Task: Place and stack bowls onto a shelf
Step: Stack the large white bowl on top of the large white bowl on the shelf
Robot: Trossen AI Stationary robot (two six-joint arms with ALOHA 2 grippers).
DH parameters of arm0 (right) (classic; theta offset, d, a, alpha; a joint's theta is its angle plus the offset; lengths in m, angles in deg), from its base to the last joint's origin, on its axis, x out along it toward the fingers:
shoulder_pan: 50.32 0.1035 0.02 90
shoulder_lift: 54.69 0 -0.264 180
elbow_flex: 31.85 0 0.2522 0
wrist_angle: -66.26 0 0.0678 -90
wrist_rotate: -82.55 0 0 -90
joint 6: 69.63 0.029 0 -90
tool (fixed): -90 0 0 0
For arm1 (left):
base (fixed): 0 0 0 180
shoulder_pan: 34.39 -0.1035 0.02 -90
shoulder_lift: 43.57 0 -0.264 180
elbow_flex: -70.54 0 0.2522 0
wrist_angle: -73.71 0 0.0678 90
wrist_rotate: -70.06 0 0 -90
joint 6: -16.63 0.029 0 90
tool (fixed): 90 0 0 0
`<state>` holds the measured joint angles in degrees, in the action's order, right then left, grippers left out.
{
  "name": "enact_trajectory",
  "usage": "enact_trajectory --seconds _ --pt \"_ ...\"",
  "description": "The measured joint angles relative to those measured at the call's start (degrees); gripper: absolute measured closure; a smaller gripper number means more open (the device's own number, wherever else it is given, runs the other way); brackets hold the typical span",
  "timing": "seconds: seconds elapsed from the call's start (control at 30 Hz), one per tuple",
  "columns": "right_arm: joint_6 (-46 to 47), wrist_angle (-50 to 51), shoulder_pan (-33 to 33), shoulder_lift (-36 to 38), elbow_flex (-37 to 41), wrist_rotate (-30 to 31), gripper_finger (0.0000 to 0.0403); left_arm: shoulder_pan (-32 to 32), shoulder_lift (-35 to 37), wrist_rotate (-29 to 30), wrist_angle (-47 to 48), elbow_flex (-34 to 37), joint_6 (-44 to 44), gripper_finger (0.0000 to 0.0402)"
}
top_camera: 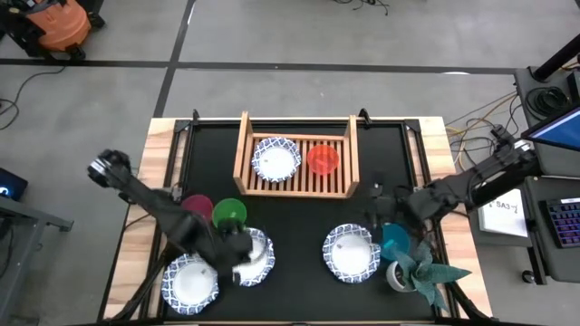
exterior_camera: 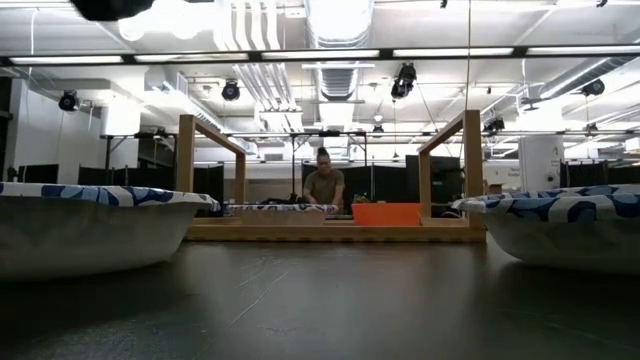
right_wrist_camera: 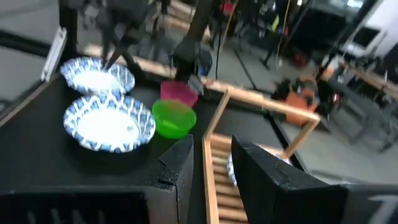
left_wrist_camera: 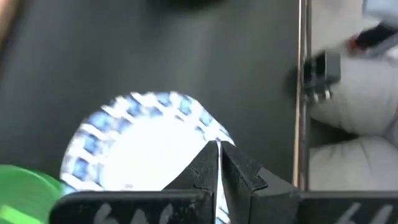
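Note:
My left gripper [left_wrist_camera: 219,148] is low over the table's near left part [top_camera: 234,257], shut above a white bowl with a blue-patterned rim [top_camera: 256,254]. A second such bowl [top_camera: 190,281] sits beside it, and a third [top_camera: 352,252] sits at the near right. The pink bowl [top_camera: 197,206] and the green bowl [top_camera: 229,214] stand close behind the left gripper. The teal bowl [top_camera: 395,240] stands at the right. The wooden shelf [top_camera: 243,149] holds a blue-rimmed bowl [top_camera: 275,158] and the red bowl [top_camera: 323,158]. My right gripper [top_camera: 376,201] hovers open to the right of the shelf [right_wrist_camera: 211,149]. My left gripper is above the blue-patterned rim [left_wrist_camera: 200,123] of the bowl, with nothing between its two fingers [left_wrist_camera: 205,167]. The fingers come slanting down from the table's left.
A small pot with a spiky teal-green plant [top_camera: 417,269] stands at the near right corner, next to the teal bowl. Bare black table lies between the shelf and the near bowls. A person [exterior_camera: 323,185] sits in the room beyond the table.

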<state>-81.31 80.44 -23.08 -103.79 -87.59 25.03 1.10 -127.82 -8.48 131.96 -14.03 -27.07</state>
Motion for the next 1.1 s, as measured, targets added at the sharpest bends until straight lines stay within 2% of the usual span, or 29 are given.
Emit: enact_trajectory --seconds 0.2,0.3,0.43,0.6,0.8,1.1 --pt "-1.8 -2.5 0.0 4.7 4.3 -0.5 0.0314 3.6 -12.6 -2.5 4.2 -9.3 -5.9 0.0389" --pt "-1.9 -2.5 0.0 5.7 5.5 -2.9 0.0318 3.9 -18.4 -3.1 10.2 -14.5 -7.0 0.0363" --pt "-1.8 -2.5 0.0 5.4 5.8 -3.1 0.0322 3.8 -26.0 -3.1 19.0 -20.6 -7.8 0.0317" --pt "-1.8 -2.4 0.0 4.2 5.9 -3.2 0.0323 4.2 -32.5 -3.2 24.8 -24.8 -7.4 0.0275" --pt "-0.9 -2.3 0.0 3.1 5.9 -3.9 0.0323 5.1 -34.9 -5.9 23.4 -25.2 -7.2 0.0267" --pt "0.1 -2.4 0.0 2.2 5.9 -4.5 0.0326 5.4 -35.0 -5.7 21.4 -24.6 -8.4 0.027"
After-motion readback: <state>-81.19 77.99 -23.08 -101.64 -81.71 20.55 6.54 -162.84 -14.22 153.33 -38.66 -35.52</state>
